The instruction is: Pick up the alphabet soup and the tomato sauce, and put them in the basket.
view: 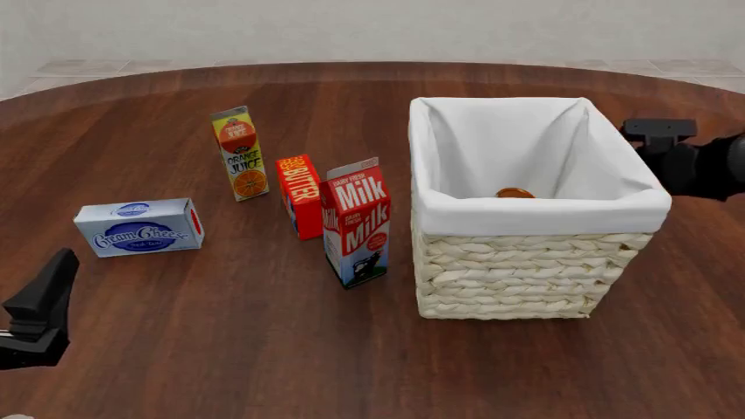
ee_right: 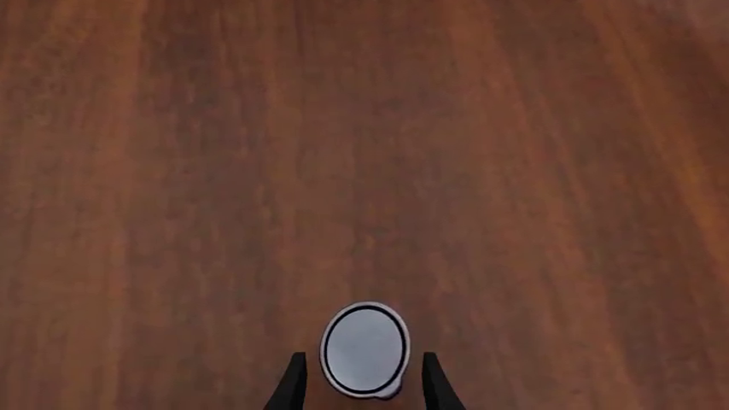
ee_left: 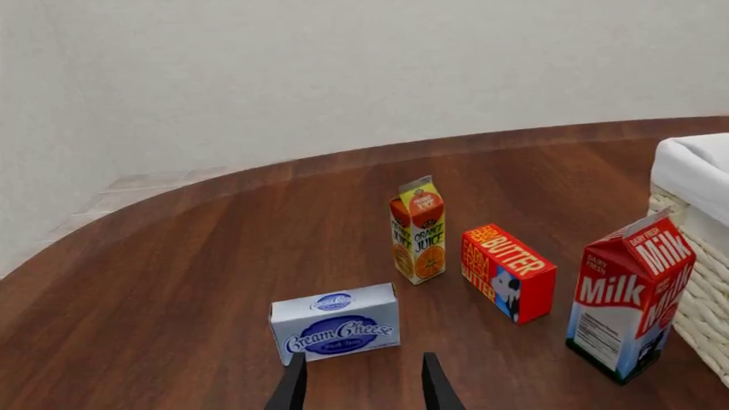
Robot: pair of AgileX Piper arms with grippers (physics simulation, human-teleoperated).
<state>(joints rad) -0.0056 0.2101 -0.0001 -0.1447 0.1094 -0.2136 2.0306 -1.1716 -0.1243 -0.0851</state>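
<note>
Can (ee_right: 364, 349) btwn open right gripper (ee_right: 364, 386) fingers.

Cream woven basket (view: 512, 279), white lining

Milk carton (view: 358, 223) and butter box (view: 300, 195) crowd the basket's (view: 529, 262) left wall; bare desk (view: 233, 340) lies open nearer the arms, with the basket's mouth unobstructed from above.

- Front view: high, looking forward and down over the worktop (view: 209, 349), basket (view: 524, 271) to milk carton (view: 358, 223).
- Left wrist view: low and near, facing the same milk carton (ee_left: 630, 295) and basket (ee_left: 701, 222).
- Right wrist view: straight down, close to the worktop (ee_right: 341, 154).
</note>
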